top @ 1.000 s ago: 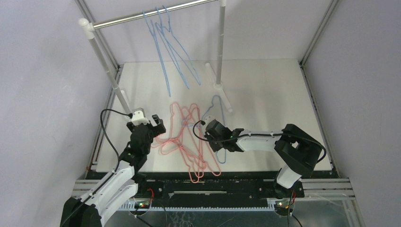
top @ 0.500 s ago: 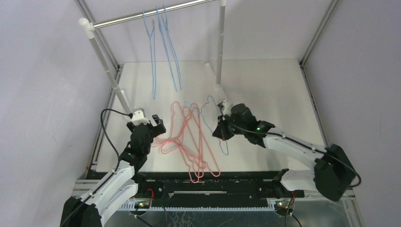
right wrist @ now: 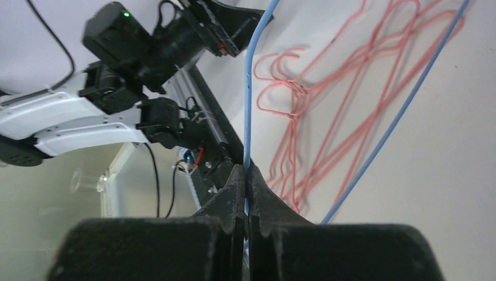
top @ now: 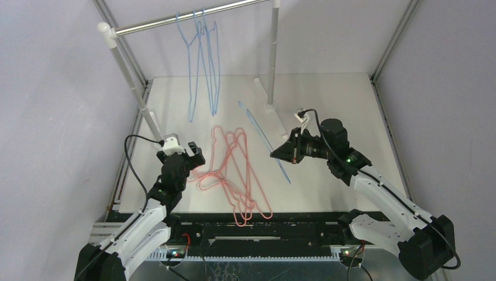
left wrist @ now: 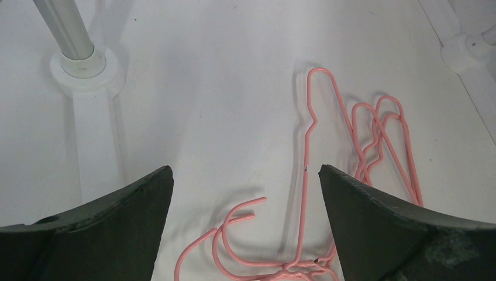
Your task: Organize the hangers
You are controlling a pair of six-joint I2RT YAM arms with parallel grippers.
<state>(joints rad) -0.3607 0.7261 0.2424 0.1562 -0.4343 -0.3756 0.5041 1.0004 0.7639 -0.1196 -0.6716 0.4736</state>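
Right pincer (top: 275, 153) is pinching 1 blue hanger (top: 262, 136), jaws pressed together on the thin wire. That hanger is sitting edge-on over the middle of the tabletop (top: 345, 99), slanting from the back toward the front edge. Can't tell if its low end is touching down. Left pincer (top: 190, 151) is spread wide, gripping nothing, hovering near the left edge just beside the rack post (left wrist: 73, 35). Pink hangers (top: 237, 170) are lying in a tangled pile on the tabletop, between both pincers and toward the front edge, with 2 hooks showing under the left pincer's spread fingers. More blue hangers (top: 203, 64) are hanging on the rail (top: 169, 19) over the back-left of the tabletop.
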